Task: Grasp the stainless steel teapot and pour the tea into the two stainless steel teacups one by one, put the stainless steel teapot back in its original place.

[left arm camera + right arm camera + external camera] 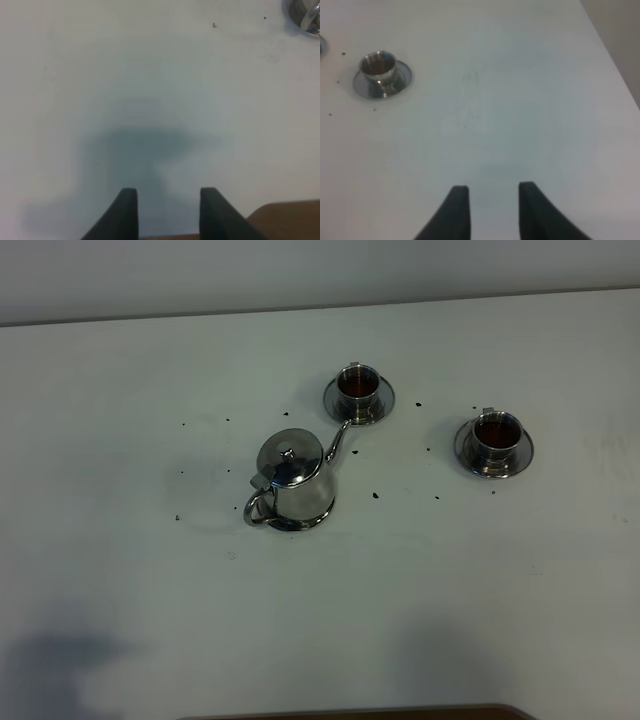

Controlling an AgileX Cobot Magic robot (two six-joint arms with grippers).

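A: Counts off your overhead view?

B: You've got one teapot (292, 480), lid on. Two teacups: one by the spout (356, 383), one further right (496, 430). Both show dark liquid inside.

A: Saucers?

B: Two you can count clearly, one under each cup (381, 403) (519, 455). There's a steel rim under the teapot (322, 517); can't tell you if it's a third saucer or the pot's own base.

A: Anything else?

B: Roughly a dozen small dark specks (375, 495) scattered on the one tabletop (120, 590). Too small for you to get an exact number.
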